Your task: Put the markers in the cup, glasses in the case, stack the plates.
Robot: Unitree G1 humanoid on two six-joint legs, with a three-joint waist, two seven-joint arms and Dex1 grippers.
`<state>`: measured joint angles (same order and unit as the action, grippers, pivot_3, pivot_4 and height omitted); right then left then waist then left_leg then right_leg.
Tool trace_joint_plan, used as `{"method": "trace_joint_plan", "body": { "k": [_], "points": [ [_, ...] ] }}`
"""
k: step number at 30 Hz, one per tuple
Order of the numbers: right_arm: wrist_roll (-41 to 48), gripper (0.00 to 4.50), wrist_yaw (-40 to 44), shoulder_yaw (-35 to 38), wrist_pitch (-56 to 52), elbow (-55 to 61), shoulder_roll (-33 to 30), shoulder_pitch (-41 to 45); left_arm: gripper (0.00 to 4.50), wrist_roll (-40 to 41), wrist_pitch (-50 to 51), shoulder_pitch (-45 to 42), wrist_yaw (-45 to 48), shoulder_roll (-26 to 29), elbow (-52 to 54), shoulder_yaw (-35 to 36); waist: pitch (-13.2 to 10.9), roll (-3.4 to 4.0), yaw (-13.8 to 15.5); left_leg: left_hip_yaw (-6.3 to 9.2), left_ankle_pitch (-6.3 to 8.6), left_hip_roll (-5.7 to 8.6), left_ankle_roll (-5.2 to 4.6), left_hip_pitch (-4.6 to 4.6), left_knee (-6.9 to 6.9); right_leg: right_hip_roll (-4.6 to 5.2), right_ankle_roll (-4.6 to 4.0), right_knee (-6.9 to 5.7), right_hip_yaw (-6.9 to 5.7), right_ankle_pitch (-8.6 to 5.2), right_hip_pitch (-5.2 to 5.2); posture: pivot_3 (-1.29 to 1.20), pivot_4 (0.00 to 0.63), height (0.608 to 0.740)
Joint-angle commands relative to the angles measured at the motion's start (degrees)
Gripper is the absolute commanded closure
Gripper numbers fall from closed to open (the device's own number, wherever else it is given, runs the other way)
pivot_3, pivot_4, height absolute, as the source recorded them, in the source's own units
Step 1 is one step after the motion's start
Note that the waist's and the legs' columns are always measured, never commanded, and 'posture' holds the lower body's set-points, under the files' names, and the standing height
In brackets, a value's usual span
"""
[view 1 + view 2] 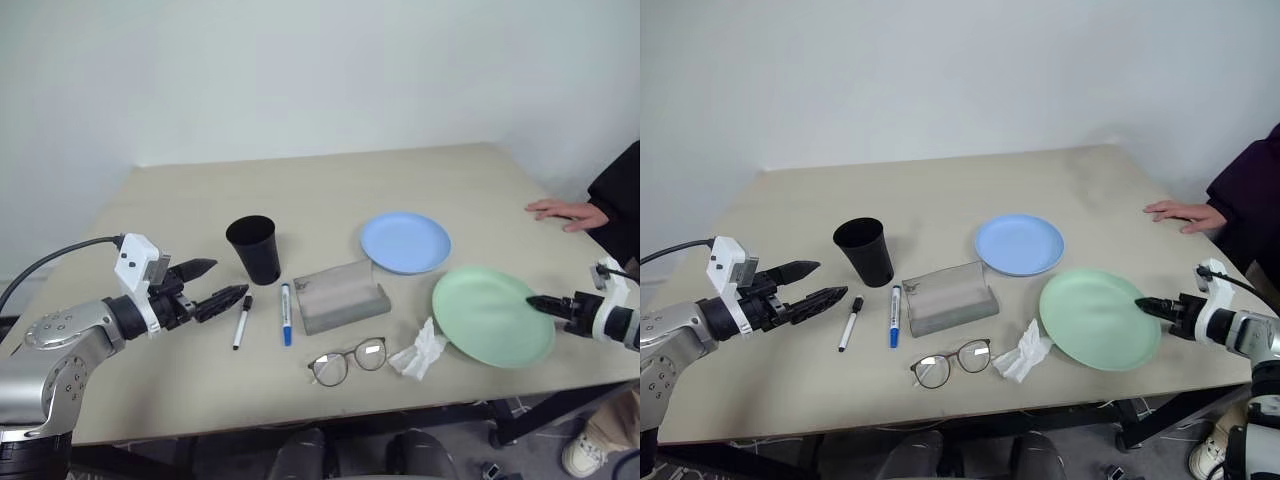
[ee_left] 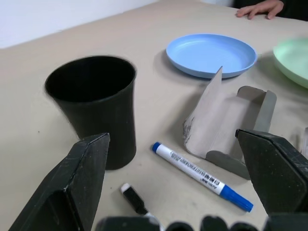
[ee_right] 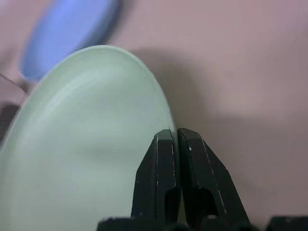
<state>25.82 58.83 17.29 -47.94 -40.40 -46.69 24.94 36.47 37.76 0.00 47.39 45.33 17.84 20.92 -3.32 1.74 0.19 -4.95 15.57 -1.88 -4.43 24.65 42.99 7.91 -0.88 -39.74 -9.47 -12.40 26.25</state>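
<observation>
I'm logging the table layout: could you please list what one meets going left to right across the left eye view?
Left gripper → black-capped marker → cup → blue-capped marker → case → tissue → green plate → right gripper.

This looks like a lab or test room, set up for a robot trial. A plain beige table (image 1: 330, 180) fills the middle of the frame, and behind it, across the whole top, runs a bare white wall (image 1: 300, 70) with nothing hung on it. At the right edge a person's hand (image 1: 566, 212) rests flat on the tabletop, dark sleeve just above it. At the lower right, under the table, dark floor and a pale shoe (image 1: 583, 455).
</observation>
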Motion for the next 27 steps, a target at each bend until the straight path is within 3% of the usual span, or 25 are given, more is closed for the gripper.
{"method": "trace_joint_plan", "body": {
  "k": [1,4,8,9,10,11,12,13,17,19,21,23,27],
  "points": [
    [3.87,4.47,-0.1,3.95,-3.13,2.22,-0.36,2.04,0.0,0.19,-0.23,-1.27,-0.26,0.8,1.0,0.65,0.0,0.01,-0.14,0.35,0.0,0.0,-0.01,0.11,-0.2,0.0,0.24,0.68,-0.54,0.1,-0.1,0.0,0.0,0.7],
    [6.57,4.47,0.94,5.63,-5.57,4.46,0.12,1.31,0.0,0.18,-0.21,-1.36,-0.3,0.88,0.93,0.64,-0.02,-0.06,-0.27,0.6,-0.02,0.1,-0.05,0.23,-0.9,-0.15,1.27,2.03,-0.73,0.72,-0.26,0.0,0.0,0.7],
    [8.43,4.47,-0.52,6.88,-7.99,6.26,0.96,1.17,0.0,0.12,-0.17,-1.41,-0.34,0.96,0.86,0.68,0.02,-0.28,-0.26,0.42,-0.04,0.16,-0.1,0.42,-1.18,-0.31,1.48,1.96,-0.14,0.86,-0.25,0.0,0.0,0.7],
    [8.99,4.47,-0.79,7.23,-8.46,6.82,1.29,1.16,0.0,0.13,-0.18,-1.44,-0.31,1.0,0.79,0.72,0.16,-1.0,-0.25,0.05,-0.04,0.13,-0.11,0.38,-1.64,-0.8,1.75,1.11,1.02,0.69,-0.11,0.0,0.0,0.7],
    [9.62,4.47,-1.22,7.7,-9.09,7.22,1.61,1.3,0.0,0.15,-0.16,-1.47,-0.32,1.04,0.73,0.75,0.03,-1.54,-0.12,-0.96,-0.07,0.18,-0.15,0.25,-2.01,-1.15,1.9,-0.6,2.98,0.49,-0.43,0.0,0.0,0.7],
    [10.21,4.47,-2.3,8.45,-9.83,7.42,2.14,1.84,0.0,0.14,-0.13,-1.49,-0.33,1.07,0.71,0.76,-0.06,-1.94,0.15,-1.86,-0.08,0.25,-0.14,-0.18,-2.13,-1.27,1.08,-1.5,4.48,-0.94,-0.29,0.0,0.0,0.7],
    [10.79,4.47,-3.62,9.17,-10.63,7.81,2.75,2.42,0.0,0.17,-0.1,-1.52,-0.3,1.11,0.64,0.79,-0.2,-1.78,0.43,-2.54,-0.09,0.27,-0.11,-0.45,-2.21,-1.04,0.76,-2.09,4.9,-1.36,0.24,0.0,0.0,0.7],
    [11.46,4.47,-4.78,9.91,-11.4,8.35,3.34,3.05,0.0,0.16,-0.06,-1.53,-0.3,1.14,0.62,0.79,-0.3,-1.43,0.41,-2.36,-0.18,0.26,0.13,-0.58,-2.24,-1.05,0.65,-1.68,4.68,-1.4,0.37,0.0,0.0,0.7],
    [14.95,4.47,-12.16,12.99,-15.67,12.48,7.32,7.34,0.0,0.05,0.08,-1.72,-0.34,1.34,0.4,0.64,-0.3,-0.18,0.09,-0.15,-0.41,0.21,0.53,-0.64,-1.88,-0.89,0.56,-0.6,2.23,-1.3,-0.78,0.0,0.0,0.7],
    [15.91,4.47,-16.2,13.76,-16.97,15.45,9.76,8.87,0.0,-0.04,0.11,-1.86,-0.39,1.38,0.28,0.51,-0.21,-0.05,-0.11,0.38,-0.41,0.08,0.51,-0.45,-2.16,-0.96,0.7,0.53,1.24,-1.23,-1.05,0.0,0.0,0.7],
    [16.27,4.47,-22.88,13.83,-16.7,19.52,14.82,12.05,0.0,-0.09,0.22,-2.03,-0.64,1.28,0.39,0.31,-0.2,-0.18,-0.14,0.79,-0.88,0.16,0.22,-0.11,-2.15,-0.99,1.41,1.14,0.6,-0.47,-0.88,0.0,0.0,0.7],
    [15.75,4.47,-27.1,13.31,-16.59,22.21,18.03,13.76,0.0,-0.15,0.27,-2.17,-0.8,1.23,0.4,0.16,-0.22,-0.35,-0.67,0.79,-1.08,0.34,0.14,-0.19,-1.95,-0.96,1.17,1.25,0.57,0.5,-0.82,0.0,0.0,0.7],
    [10.37,4.47,-35.23,8.29,-10.88,18.41,24.89,20.67,0.0,-0.34,0.36,-2.62,-1.29,0.83,0.53,-0.55,-0.23,-0.35,-0.75,0.63,-1.04,0.37,0.06,-0.07,-2.32,-1.19,0.88,1.99,0.67,0.99,-0.64,0.0,0.0,0.7]
  ]
}}
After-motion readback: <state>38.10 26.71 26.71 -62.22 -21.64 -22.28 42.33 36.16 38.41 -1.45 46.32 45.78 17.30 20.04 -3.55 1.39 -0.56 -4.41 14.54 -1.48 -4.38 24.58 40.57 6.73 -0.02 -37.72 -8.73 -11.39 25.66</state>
